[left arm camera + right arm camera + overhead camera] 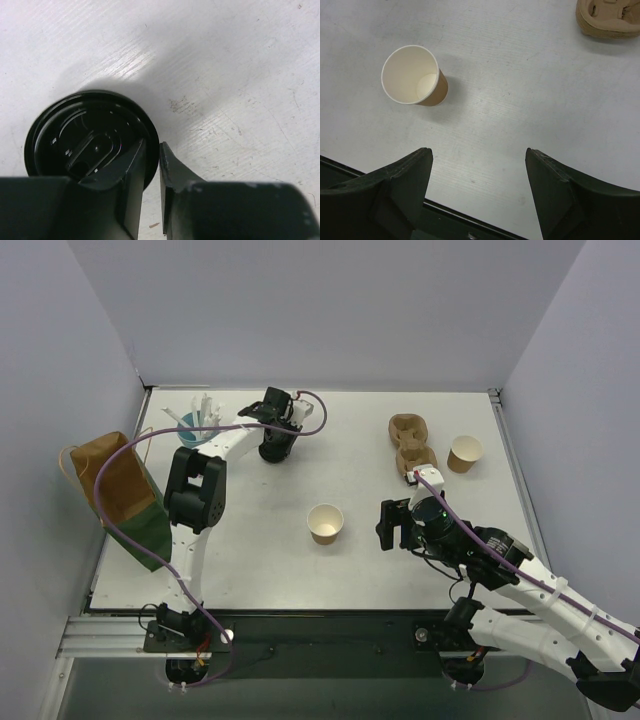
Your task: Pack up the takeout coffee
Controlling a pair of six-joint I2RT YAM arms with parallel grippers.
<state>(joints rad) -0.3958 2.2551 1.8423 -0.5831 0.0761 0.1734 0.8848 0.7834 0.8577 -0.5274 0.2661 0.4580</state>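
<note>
A tan paper cup [325, 523] with a pale cream inside stands open and lidless in the middle of the table. It also shows in the right wrist view [414, 76]. A second open tan cup [465, 453] stands at the back right. My left gripper [277, 448] is at the back of the table, its jaws closing on the rim of a round black lid [85, 135], fingertips still slightly apart in the left wrist view [152, 145]. My right gripper [398, 525] is open and empty just right of the middle cup, jaws wide apart over bare table [479, 155].
A brown moulded-pulp cup carrier [411, 445] lies at the back right, also in the right wrist view [609, 19]. A blue cup of white straws [195, 428] stands at the back left. A brown and green paper bag [120, 495] lies at the left table edge.
</note>
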